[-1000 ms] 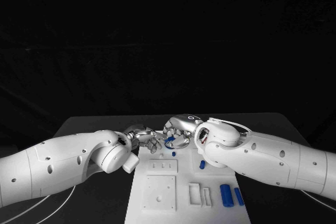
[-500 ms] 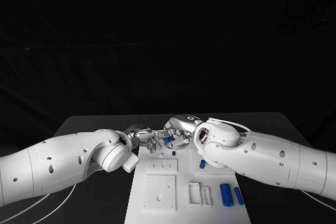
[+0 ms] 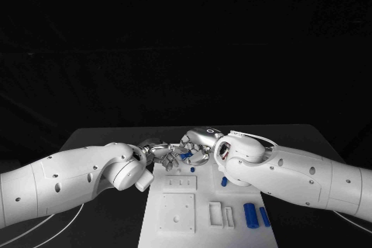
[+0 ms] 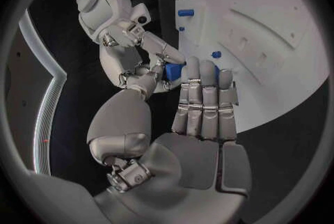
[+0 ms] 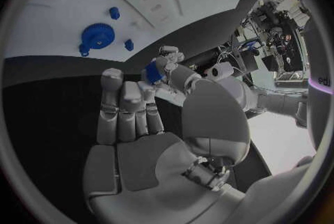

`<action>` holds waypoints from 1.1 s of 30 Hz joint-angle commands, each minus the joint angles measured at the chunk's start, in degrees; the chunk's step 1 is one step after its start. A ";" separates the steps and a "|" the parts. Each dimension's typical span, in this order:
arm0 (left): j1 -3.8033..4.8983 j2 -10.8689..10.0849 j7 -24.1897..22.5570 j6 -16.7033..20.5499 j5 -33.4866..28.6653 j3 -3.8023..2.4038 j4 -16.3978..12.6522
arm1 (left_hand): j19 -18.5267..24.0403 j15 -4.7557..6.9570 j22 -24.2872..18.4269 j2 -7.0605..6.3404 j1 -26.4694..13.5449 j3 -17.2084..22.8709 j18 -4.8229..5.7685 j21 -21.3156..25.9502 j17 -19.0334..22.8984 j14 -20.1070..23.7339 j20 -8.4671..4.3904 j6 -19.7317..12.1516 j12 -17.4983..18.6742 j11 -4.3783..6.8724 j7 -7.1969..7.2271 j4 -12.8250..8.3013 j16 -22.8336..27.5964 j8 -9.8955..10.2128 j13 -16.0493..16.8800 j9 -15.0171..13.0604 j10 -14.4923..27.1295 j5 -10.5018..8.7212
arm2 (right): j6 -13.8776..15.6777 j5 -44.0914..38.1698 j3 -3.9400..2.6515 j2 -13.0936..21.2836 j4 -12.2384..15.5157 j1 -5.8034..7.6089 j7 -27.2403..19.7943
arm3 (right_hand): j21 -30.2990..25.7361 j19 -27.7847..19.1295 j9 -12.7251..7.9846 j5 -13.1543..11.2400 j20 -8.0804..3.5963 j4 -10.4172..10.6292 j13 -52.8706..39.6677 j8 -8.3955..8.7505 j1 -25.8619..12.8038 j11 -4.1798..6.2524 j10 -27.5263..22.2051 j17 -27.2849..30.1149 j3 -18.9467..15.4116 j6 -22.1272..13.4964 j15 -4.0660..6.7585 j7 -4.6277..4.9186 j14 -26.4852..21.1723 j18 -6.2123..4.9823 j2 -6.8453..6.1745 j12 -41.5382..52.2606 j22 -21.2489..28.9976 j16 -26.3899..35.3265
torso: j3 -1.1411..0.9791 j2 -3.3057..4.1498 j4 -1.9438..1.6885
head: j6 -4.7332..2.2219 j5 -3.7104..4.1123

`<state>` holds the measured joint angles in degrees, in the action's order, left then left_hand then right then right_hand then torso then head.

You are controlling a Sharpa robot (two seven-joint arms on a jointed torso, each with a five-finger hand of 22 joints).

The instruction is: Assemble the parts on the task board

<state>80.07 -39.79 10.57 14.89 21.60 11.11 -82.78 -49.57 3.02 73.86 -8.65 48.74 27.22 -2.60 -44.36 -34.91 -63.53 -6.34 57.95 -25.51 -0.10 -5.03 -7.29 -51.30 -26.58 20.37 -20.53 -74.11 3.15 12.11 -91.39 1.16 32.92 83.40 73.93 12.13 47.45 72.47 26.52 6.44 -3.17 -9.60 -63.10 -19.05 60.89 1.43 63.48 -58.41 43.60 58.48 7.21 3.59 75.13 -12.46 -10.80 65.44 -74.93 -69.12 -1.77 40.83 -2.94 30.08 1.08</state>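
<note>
A small blue part [image 3: 185, 155] hangs above the far end of the white task board [image 3: 201, 234], between my two hands. My left hand [image 3: 161, 152] and right hand [image 3: 200, 146] meet fingertip to fingertip there, and only the right hand pinches it. In the left wrist view the blue part [image 4: 173, 72] sits behind my left hand's [image 4: 202, 118] fingers, with the right hand [image 4: 132, 51] touching its end. In the right wrist view the blue part [image 5: 153, 74] lies between my right hand's [image 5: 139, 140] thumb and fingers, with the left hand [image 5: 170, 59] on it.
On the board lie two small blue pegs [image 3: 224, 181], a thick blue cylinder [image 3: 249, 214] beside a thinner one [image 3: 264, 217], and a blue gear [image 5: 94, 37]. White raised blocks [image 3: 177, 211] take up its near half. The grey table [image 3: 101, 137] surrounds it.
My left hand's fingers have barely moved and have not closed onto the blue part the right hand holds. The parts on the board have not moved.
</note>
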 commanded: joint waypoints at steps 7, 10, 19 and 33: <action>0.06 0.30 0.29 -1.16 1.00 -0.06 0.06 | -0.44 0.27 -0.10 0.90 0.53 0.05 -0.62 -0.33 -0.01 0.16 -2.51 -0.12 -0.24 0.25 -0.08 -0.25 -0.46 0.09 0.13 -0.21 0.09 -0.27 | -0.62 -0.69 -0.01 -0.10 0.14 -0.08 -0.27 | 0.19 0.22 0.06 0.34 -0.38 0.04 -0.07 -0.16 0.29 0.08 0.32 -0.11 -0.39 1.61 0.48 1.30 0.07 -2.54 0.48 -0.02 -0.93 -0.18 | 0.00 0.04 0.01 | 0.03 0.03; 0.06 0.33 0.19 -1.10 1.00 -0.06 0.00 | -0.41 0.27 -0.12 1.20 0.80 0.10 -0.62 -0.36 0.02 0.17 -2.50 -0.13 -0.24 0.24 -0.08 -0.38 -0.48 0.13 0.15 -0.27 0.12 -0.25 | -0.79 -0.69 -0.01 -0.23 0.01 -0.08 -0.28 | 0.19 0.22 0.06 0.35 -0.38 0.03 -0.07 -0.16 0.28 0.08 0.32 -0.11 -0.41 1.61 0.48 1.30 0.07 -2.54 0.48 -0.02 -0.93 -0.18 | 0.00 0.02 0.02 | 0.10 0.04; 0.06 0.42 0.82 -0.81 1.64 -0.05 0.51 | -0.15 0.22 -0.25 4.72 3.01 0.47 -0.48 -0.64 0.24 0.27 -2.43 -0.17 -0.25 0.18 -0.16 -2.12 -0.58 0.48 0.32 -0.66 0.24 0.91 | -0.83 -0.69 -0.01 -0.16 0.01 -0.14 -0.25 | 0.19 0.22 0.07 0.39 -0.39 0.02 -0.08 -0.16 0.26 0.08 0.32 -0.12 -0.46 1.60 0.48 1.30 0.06 -2.54 0.48 -0.03 -0.94 -0.18 | -0.01 -0.01 -0.03 | 0.19 -0.02; 0.03 0.50 0.51 -1.36 1.49 -0.04 0.51 | -0.03 0.23 -0.60 7.67 4.84 1.50 -0.36 -1.16 0.65 0.17 -2.46 0.20 -0.22 0.21 -0.10 -5.13 -0.79 1.05 0.48 -1.26 0.12 4.76 | -0.97 -0.69 -0.01 -0.20 -0.18 -0.18 -0.17 | 0.19 0.22 0.08 0.44 -0.39 0.00 -0.09 -0.16 0.25 0.08 0.31 -0.14 -0.53 1.59 0.48 1.30 0.06 -2.54 0.51 -0.04 -0.94 -0.17 | -0.02 0.01 0.04 | 0.32 -0.01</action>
<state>80.10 -39.35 11.24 14.25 22.72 11.03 -82.31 -49.57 3.01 73.24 -1.34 53.77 29.38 -2.52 -45.44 -34.27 -63.52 -6.33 57.95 -25.51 -0.11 -5.02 -12.22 -51.73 -25.89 20.77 -21.78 -74.11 6.68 11.41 -91.63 1.27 32.86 82.98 73.72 12.55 47.45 72.77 26.49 6.66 -3.27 -9.59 -63.12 -19.06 61.12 1.43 63.49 -58.46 43.29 58.44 7.20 3.63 75.14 -12.46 -10.58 65.44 -74.93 -69.12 -1.77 40.85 -2.90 30.35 1.04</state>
